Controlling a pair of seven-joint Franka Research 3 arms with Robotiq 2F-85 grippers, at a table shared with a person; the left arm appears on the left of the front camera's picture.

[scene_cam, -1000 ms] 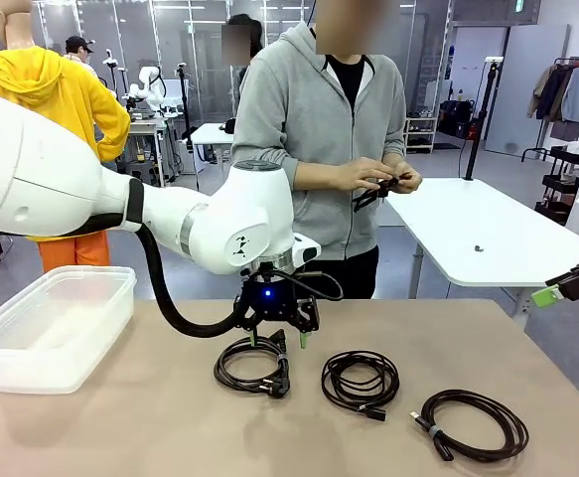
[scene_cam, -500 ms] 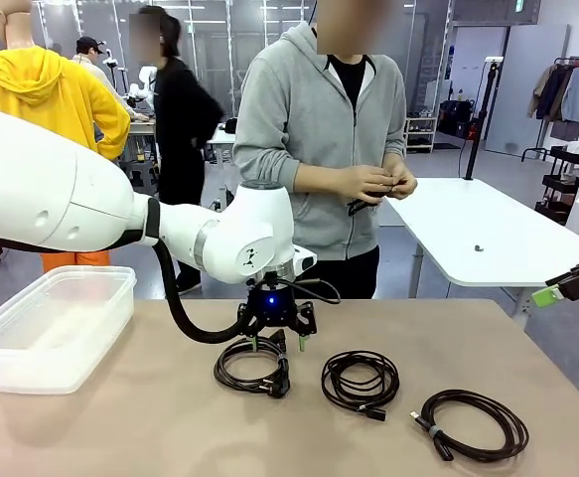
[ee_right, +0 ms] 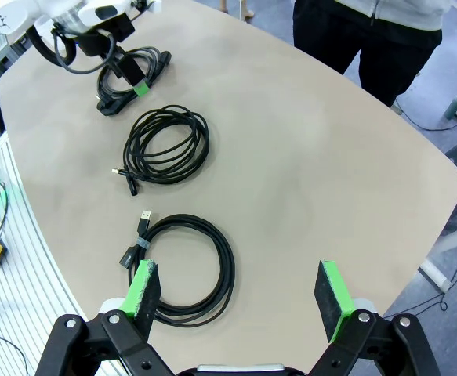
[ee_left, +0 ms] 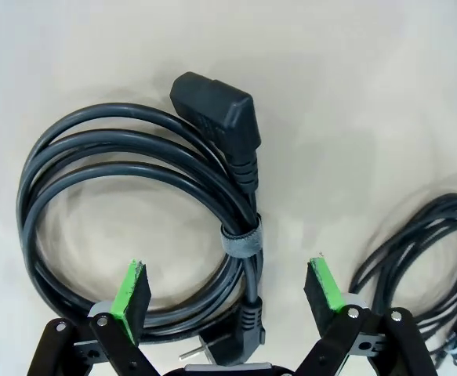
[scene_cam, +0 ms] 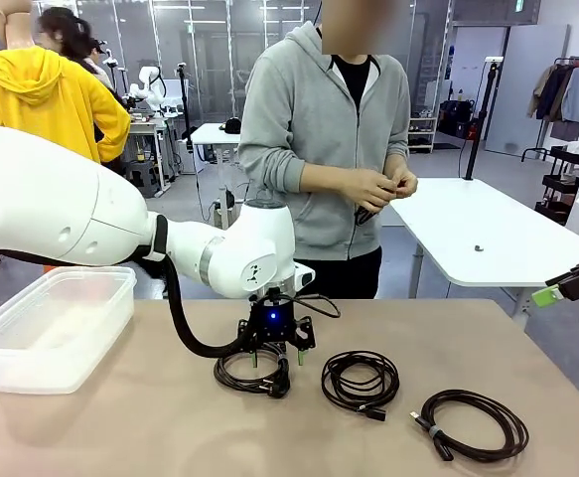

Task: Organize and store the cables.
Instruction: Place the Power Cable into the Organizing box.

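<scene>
Three coiled black cables lie in a row on the tan table [scene_cam: 120, 427]. My left gripper [scene_cam: 275, 358] is open and low over the left cable [scene_cam: 252, 378]. In the left wrist view that power cable [ee_left: 95, 153], with its grey strap [ee_left: 240, 239], lies between the spread green pads of the left gripper [ee_left: 226, 265]. The middle cable [scene_cam: 361, 381] and the right cable [scene_cam: 473, 424] lie untouched. My right gripper [ee_right: 237, 274] hangs open high above the table, with the right cable [ee_right: 189, 270] by its left pad. The person's hands [scene_cam: 378, 189] hold a small black cable.
A clear plastic bin [scene_cam: 51, 328] stands at the table's left edge. The person stands at the far side, behind the middle of the table. A white table [scene_cam: 478, 234] is behind on the right. Bare tabletop lies in front of the cables.
My left gripper has come down closer onto the left cable. The right arm has not moved. The person keeps handling the small cable.
</scene>
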